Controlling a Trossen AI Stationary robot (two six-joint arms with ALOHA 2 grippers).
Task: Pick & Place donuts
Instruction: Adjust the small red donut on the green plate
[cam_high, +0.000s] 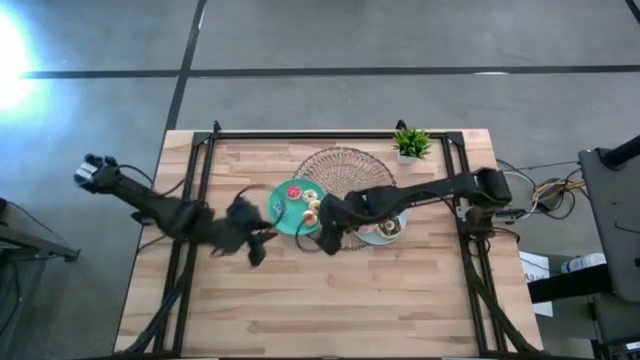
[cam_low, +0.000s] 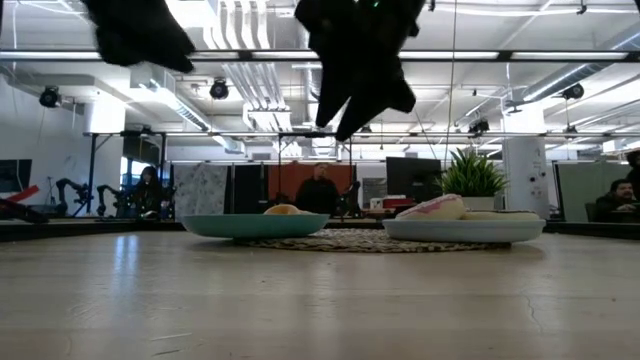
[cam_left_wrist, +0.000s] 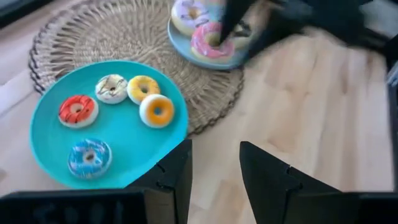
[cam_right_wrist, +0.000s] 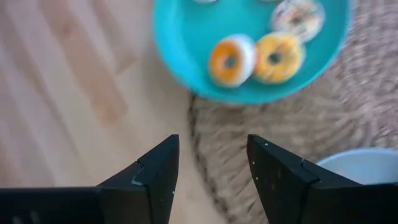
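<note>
Five small donuts lie on the teal plate (cam_left_wrist: 50, 155) at the left of the left wrist frame: a red one (cam_left_wrist: 77, 111), a blue one (cam_left_wrist: 89, 157), a white one with dark stripes (cam_left_wrist: 111, 88), a yellow one (cam_left_wrist: 143, 89), all flat, holes facing up, and an orange-and-white one (cam_left_wrist: 157, 110) leaning on the yellow one. As rings they have no long axis. At the top centre of that frame, the light-blue plate (cam_left_wrist: 180, 45) holds a tilted pink donut (cam_left_wrist: 210, 42) and a lilac-white one (cam_left_wrist: 189, 12); a third, partly behind the right arm, cannot be made out.

Both plates rest on a round woven mat (cam_high: 345, 170) at the upper centre of the high frame, with a potted plant (cam_high: 411, 144) at its upper right.

The left tool (cam_left_wrist: 214, 174) hangs over the bare surface (cam_high: 330, 310) just left of the teal plate in the high frame, fingers apart, holding nothing. The right tool (cam_right_wrist: 211, 171) hovers over the mat's edge between the plates, also spread and empty.
</note>
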